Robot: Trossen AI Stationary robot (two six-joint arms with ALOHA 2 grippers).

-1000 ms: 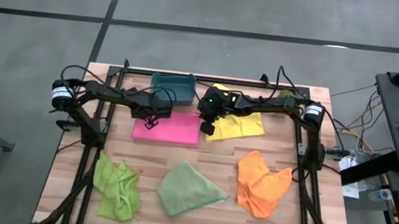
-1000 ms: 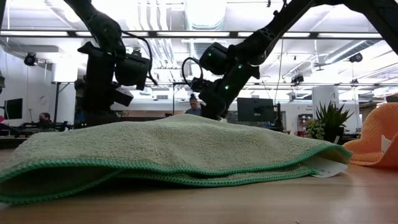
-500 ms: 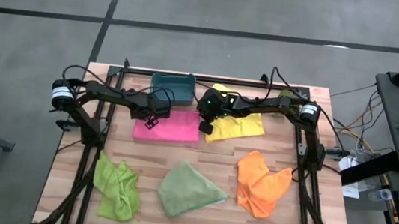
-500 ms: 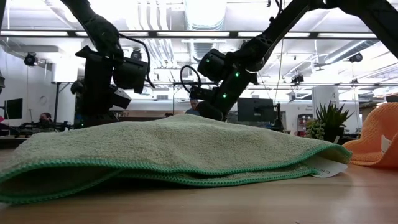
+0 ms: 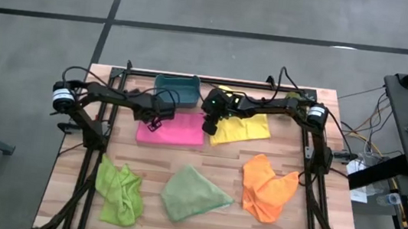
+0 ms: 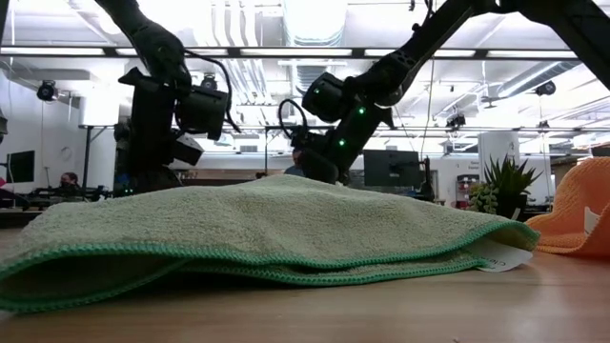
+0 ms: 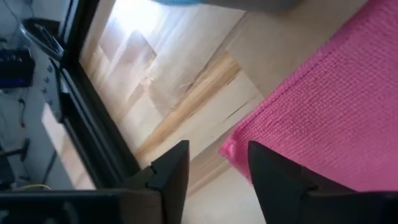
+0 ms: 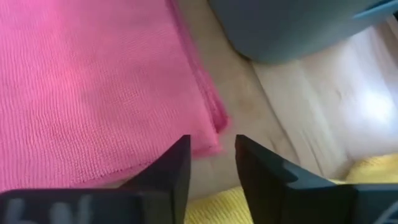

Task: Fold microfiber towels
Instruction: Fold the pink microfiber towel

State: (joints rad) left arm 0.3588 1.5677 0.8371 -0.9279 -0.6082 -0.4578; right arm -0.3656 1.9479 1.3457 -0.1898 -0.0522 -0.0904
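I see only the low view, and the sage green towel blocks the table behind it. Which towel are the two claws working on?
Observer: The pink towel, folded flat beside the teal bin.
Operator: Do the claws hold it?
Observer: No. The left claw is open above one corner, gripping nothing.
Operator: And the right one?
Observer: The right claw is open above the opposite corner, near the yellow towel.

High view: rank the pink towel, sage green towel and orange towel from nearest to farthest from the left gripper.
From the left gripper:
1. Pink towel, directly beside the gripper, at the table's back centre.
2. Sage green towel, front centre.
3. Orange towel, front right, farthest.
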